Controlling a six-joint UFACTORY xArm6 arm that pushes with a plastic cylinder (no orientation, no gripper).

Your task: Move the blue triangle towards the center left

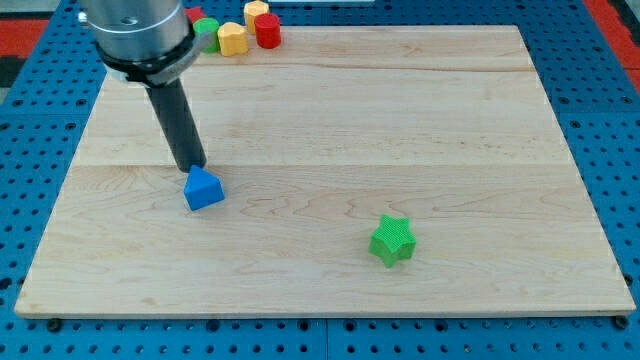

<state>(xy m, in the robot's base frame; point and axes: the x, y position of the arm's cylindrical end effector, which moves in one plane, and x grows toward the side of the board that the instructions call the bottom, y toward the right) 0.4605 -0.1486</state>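
Dark rod slanting down, my tip lowered

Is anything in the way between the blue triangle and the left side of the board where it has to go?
No. My tip sits right at the blue triangle, on its upper-left side. The wood toward the view's left of it is bare. The green star lies off to the right, and the other blocks cluster at the top edge.
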